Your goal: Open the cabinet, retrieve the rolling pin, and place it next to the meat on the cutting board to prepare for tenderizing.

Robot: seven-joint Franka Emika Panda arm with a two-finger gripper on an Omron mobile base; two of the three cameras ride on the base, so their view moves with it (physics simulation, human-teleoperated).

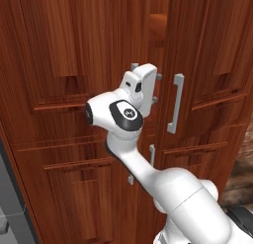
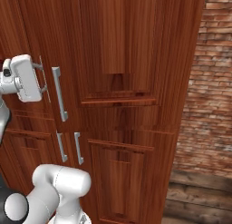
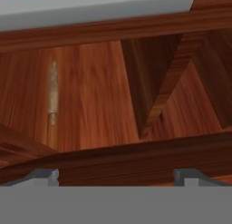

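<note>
One gripper (image 1: 154, 87), white-bodied with two small grey finger tips, stands against the cabinet (image 2: 131, 51) with its jaws spread wide and nothing between them. Its tips sit at the seam between the upper doors, just beside a long silver bar handle (image 1: 175, 103). In the right base view, two short silver handles (image 2: 62, 147) flank the seam of the lower doors, below the long bar.

One cabinet is present: tall, reddish-brown wood with visible grain and raised rectangular panels. In the hand view, a door edge crosses the bottom and a pale grey bar (image 3: 90, 7) crosses the top; between them the interior shows plain wooden surfaces and one dividing panel.

One rolling pin (image 3: 53, 92) lies inside the cabinet on a wooden surface, left of the divider. It is a slim, light-brown cylinder with a narrow knob at each end
</note>
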